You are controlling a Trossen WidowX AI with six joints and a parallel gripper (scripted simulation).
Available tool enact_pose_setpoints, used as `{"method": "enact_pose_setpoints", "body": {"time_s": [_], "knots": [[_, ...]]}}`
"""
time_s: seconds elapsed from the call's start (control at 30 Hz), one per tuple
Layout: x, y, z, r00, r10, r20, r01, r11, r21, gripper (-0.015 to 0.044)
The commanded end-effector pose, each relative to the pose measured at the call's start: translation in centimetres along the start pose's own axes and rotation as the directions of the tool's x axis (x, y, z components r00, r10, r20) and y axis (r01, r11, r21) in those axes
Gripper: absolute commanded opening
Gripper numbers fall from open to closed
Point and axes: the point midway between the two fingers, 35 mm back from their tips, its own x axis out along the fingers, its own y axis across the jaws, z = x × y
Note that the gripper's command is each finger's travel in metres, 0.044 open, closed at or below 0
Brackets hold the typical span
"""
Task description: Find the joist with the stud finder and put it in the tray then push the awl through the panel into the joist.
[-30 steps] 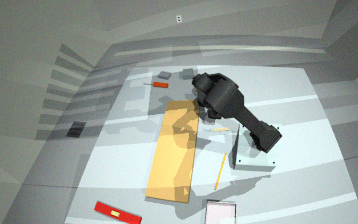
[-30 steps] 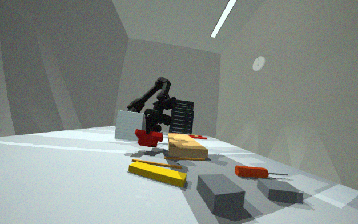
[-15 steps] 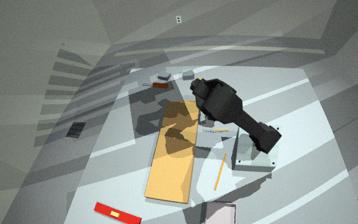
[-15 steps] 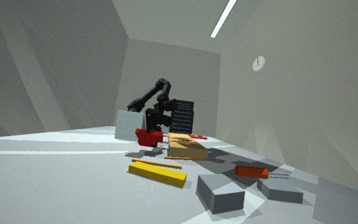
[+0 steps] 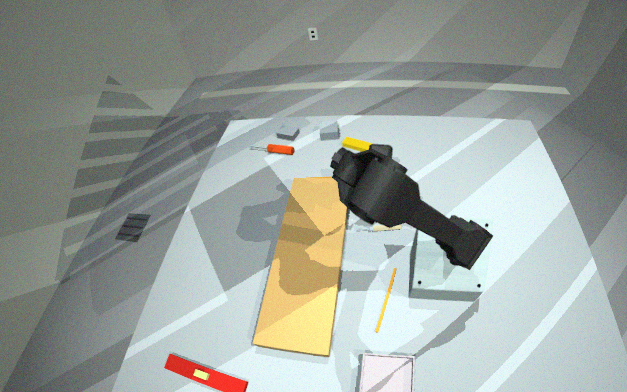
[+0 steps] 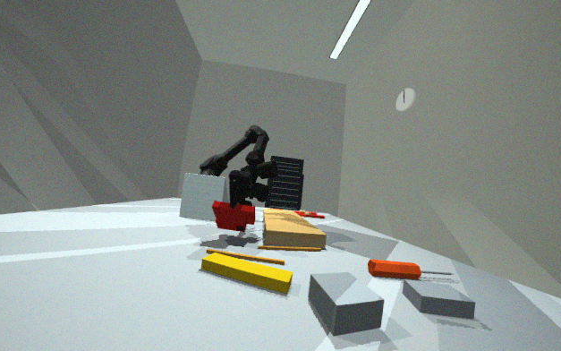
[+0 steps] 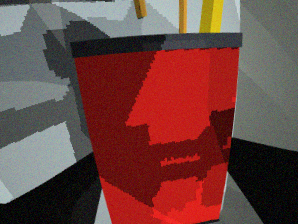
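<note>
Exterior view: my end effector (image 6: pixel 242 205) pinches red stud finder (image 6: pixel 234 217) (image 7: pixel 175 125), holding it above table (image 6: pixel 103 286) (image 5: pixel 525 210) (image 7: pixel 30 175), just beside floor panel (image 6: pixel 293 228) (image 5: pixel 296 260), likely lifted clear so it can swing over for scanning.

Floor panel (image 5: pixel 310 300) (image 6: pixel 294 238): plain yellow-tan. Beyond its far end from the tray, a screwdriver handle (image 5: pixel 280 149) (image 6: pixel 394 269) is orange-red; near that end, a bar (image 5: pixel 356 144) (image 6: pixel 246 272) is solid yellow
</note>
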Motion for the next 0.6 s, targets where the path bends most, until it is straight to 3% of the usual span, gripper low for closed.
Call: {"method": "enact_pose_setpoints", "body": {"time_s": [0.0,0.57], "knots": [[-0.01,-0.03,-0.21,0.999,-0.036,-0.005,0.036,0.999,0.008,0.0000],[-0.09,0.36,-0.18,0.990,-0.140,0.007,0.140,0.990,0.020,0.0000]]}}
